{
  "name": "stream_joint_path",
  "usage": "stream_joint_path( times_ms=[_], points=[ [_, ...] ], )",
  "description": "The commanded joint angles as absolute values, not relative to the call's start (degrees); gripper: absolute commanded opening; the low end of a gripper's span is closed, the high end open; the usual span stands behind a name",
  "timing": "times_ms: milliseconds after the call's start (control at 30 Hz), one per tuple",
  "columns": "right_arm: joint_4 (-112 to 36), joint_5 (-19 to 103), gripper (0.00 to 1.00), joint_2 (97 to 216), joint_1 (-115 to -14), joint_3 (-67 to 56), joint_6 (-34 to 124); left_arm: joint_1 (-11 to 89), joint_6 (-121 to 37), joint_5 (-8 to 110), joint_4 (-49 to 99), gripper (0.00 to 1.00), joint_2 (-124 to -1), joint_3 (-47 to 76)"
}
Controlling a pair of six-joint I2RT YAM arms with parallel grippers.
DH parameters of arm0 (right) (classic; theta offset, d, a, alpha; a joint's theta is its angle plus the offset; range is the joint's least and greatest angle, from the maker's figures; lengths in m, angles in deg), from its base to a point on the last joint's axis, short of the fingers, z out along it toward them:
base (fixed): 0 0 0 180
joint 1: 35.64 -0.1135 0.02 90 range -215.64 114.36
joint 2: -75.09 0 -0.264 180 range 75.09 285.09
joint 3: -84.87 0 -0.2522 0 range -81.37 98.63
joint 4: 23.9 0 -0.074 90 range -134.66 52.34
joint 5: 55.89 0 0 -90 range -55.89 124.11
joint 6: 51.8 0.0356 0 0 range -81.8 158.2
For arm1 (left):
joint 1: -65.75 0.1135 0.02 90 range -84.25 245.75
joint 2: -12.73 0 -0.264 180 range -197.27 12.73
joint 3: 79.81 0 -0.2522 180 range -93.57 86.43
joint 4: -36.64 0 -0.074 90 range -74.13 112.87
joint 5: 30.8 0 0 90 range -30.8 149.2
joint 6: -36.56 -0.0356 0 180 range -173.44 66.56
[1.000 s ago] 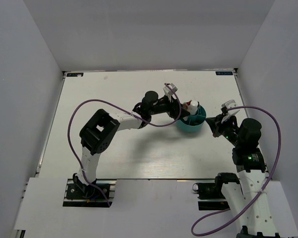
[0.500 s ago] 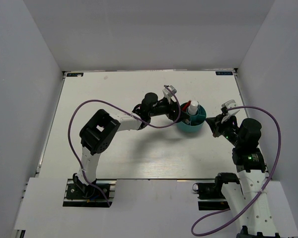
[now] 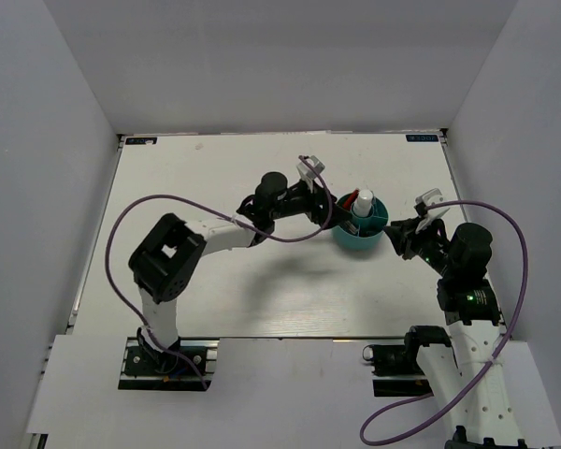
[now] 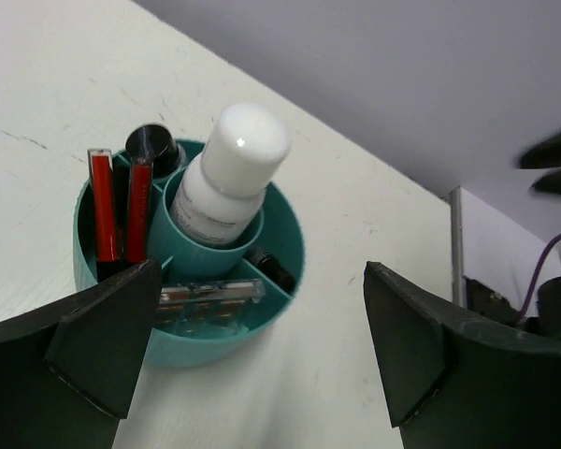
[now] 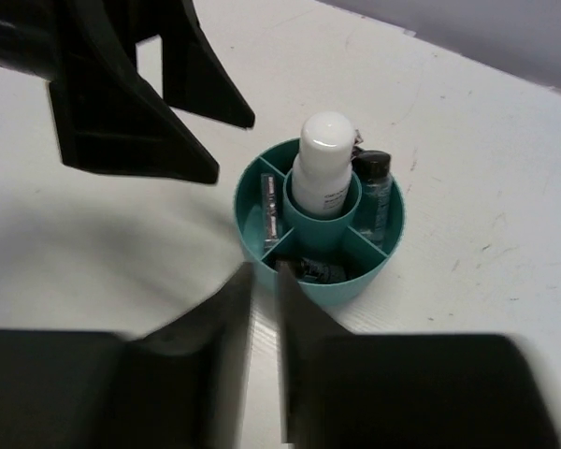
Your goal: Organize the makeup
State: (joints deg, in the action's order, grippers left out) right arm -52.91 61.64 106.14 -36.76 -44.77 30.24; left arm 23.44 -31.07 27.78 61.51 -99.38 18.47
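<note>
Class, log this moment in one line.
left pincer: open, empty | right pincer: barely parted, empty | white bottle: upright in teal tub centre | red tubes: outer compartment

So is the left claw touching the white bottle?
Apart. The right wrist view shows bare table between the open left gripper and the white bottle.

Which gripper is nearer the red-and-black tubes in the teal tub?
Left. The open left gripper sits right beside the teal tub, on the side where the red-and-black tubes stand. The right gripper is near the tub's rim on the far side from them.
</note>
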Motion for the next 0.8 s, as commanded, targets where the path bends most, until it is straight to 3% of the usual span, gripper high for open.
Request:
stream_joint_path(
  times_ms=[0, 100, 233, 300, 333, 367, 467, 533, 600, 633, 667, 767],
  points=[
    [-53.0, 64.9, 0.35, 105.5, -36.6, -44.7, 28.5, 25.2, -31.1, 30.3, 57.9, 0.98, -87.6, 20.7],
    [-54.4, 70.6, 0.58, 105.9, -36.6, -44.4, 26.4, 26.7, -28.2, 36.9, 46.1, 0.98, -80.6, 23.3],
    [-59.3, 81.5, 0.66, 109.3, -36.9, -42.4, 20.3, 28.9, -25.8, 51.0, 24.2, 0.98, -71.4, 24.9],
    [-63.4, 87.4, 0.59, 111.3, -37.0, -41.2, 16.2, 30.1, -26.3, 55.0, 16.8, 0.97, -68.2, 23.9],
    [-64.6, 89.0, 0.51, 113.3, -37.0, -40.7, 14.9, 31.2, -27.1, 55.4, 9.6, 0.93, -67.7, 23.2],
    [-66.5, 90.8, 0.32, 114.4, -37.0, -40.1, 13.3, 31.2, -28.0, 56.2, 5.7, 0.77, -67.9, 22.4],
    [-66.8, 90.9, 0.00, 116.9, -37.1, -39.7, 11.5, 33.0, -28.0, 63.9, -9.4, 0.37, -71.4, 18.3],
    [-66.7, 90.8, 0.00, 118.4, -37.5, -39.4, 10.9, 33.9, -29.4, 66.2, -15.9, 0.32, -73.6, 16.6],
    [-66.8, 91.1, 0.12, 119.6, -37.4, -38.7, 10.9, 35.4, -30.8, 67.5, -18.8, 0.35, -76.5, 15.7],
    [-66.7, 91.1, 0.18, 120.0, -37.6, -38.5, 11.0, 35.4, -31.5, 67.6, -20.1, 0.41, -77.3, 14.6],
    [-66.5, 91.0, 0.34, 120.5, -37.7, -38.3, 11.7, 35.9, -32.9, 68.0, -20.2, 0.63, -78.6, 13.8],
    [-66.2, 90.3, 0.51, 120.9, -37.7, -38.7, 12.8, 37.3, -35.1, 68.5, -20.3, 0.80, -81.6, 11.5]
  ],
)
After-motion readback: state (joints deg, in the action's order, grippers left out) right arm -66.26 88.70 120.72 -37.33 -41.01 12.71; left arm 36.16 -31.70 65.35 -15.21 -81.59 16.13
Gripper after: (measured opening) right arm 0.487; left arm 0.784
